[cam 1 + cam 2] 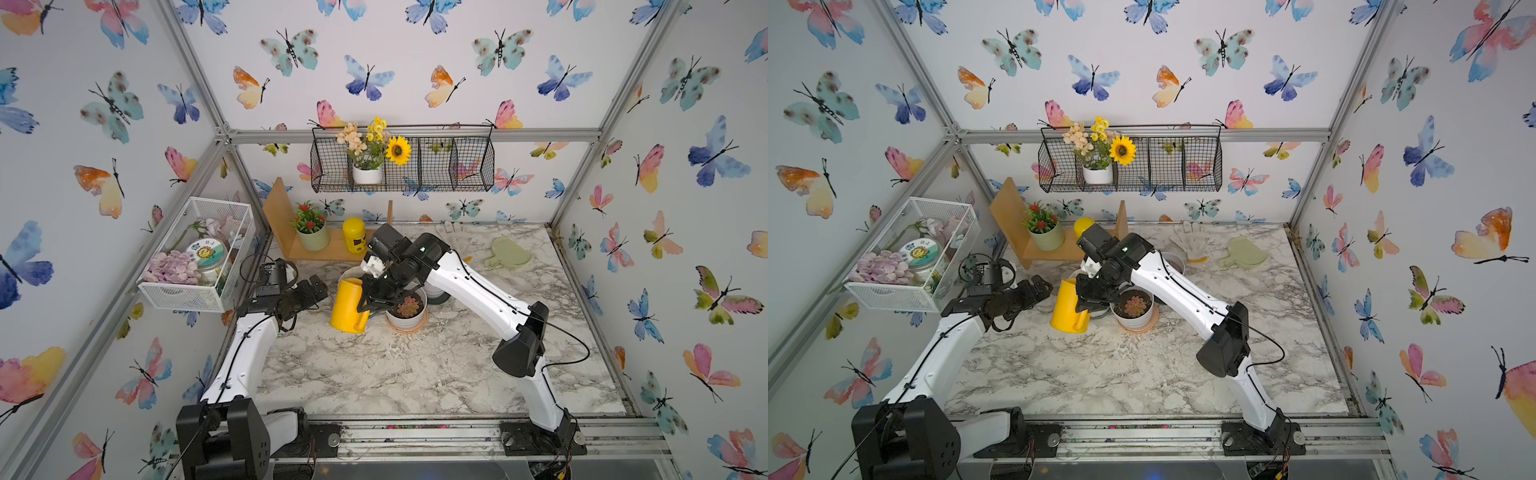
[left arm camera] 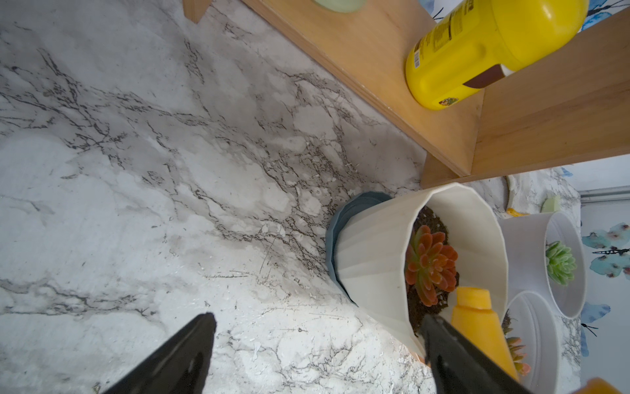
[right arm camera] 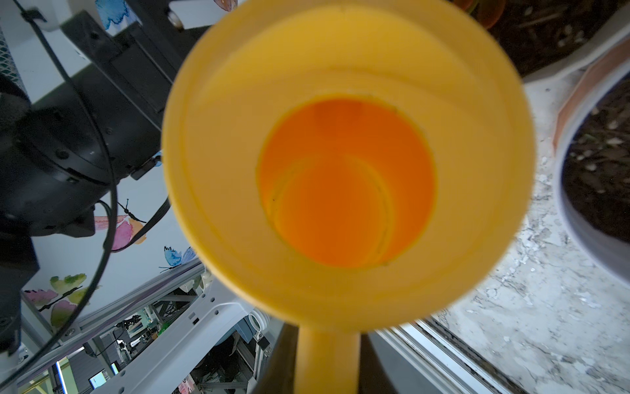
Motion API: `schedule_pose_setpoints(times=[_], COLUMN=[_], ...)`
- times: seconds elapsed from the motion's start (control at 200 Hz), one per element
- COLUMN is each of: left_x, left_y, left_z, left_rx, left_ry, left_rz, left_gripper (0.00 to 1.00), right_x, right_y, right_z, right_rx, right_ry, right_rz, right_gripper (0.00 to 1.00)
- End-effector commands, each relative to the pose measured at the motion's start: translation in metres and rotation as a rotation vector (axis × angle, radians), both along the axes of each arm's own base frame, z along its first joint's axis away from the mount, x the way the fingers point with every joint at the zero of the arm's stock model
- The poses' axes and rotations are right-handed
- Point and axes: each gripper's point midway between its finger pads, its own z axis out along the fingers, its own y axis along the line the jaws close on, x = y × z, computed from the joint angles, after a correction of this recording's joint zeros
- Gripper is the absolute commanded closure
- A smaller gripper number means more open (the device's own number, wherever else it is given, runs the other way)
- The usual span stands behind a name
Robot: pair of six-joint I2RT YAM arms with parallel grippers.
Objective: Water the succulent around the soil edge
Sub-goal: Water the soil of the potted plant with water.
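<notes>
Right claw clamps watering can, white pot just beside, table open in front.
Succulent: orange-red rosette, ribbed cream pot.

In both top views the right arm hid the succulent; only a sliver of its ribbed pot showed. The watering can was blurred in the right wrist view, with its handle cut by the frame edge. Of the left gripper only two fingers showed, also cut off.
</notes>
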Motion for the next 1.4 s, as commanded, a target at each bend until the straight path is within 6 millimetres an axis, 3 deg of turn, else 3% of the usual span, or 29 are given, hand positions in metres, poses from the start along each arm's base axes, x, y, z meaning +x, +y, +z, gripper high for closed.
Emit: schedule_pose_setpoints(times=[0.0, 0.416, 0.831, 1.392], left_x=[0.002, 0.007, 0.010, 0.005], left_y=[0.000, -0.002, -0.007, -0.006], left_z=[0.008, 0.013, 0.012, 0.007], left_rx=[-0.012, -0.032, -0.068, -0.061], left_ry=[-0.021, -0.032, -0.027, -0.012], left_rz=[-0.003, -0.001, -0.010, -0.007], left_gripper=[0.01, 0.01, 0.01, 0.02], right_x=[0.015, 0.034, 0.036, 0.012], right_y=[0.002, -0.026, -0.048, -0.070], right_z=[0.011, 0.019, 0.024, 0.026], right_rx=[0.034, 0.019, -0.005, -0.013], right_ry=[-0.048, -0.060, -0.059, -0.025], right_rz=[-0.029, -0.063, -0.071, -0.031], right_gripper=[0.99, 0.99, 0.99, 0.99])
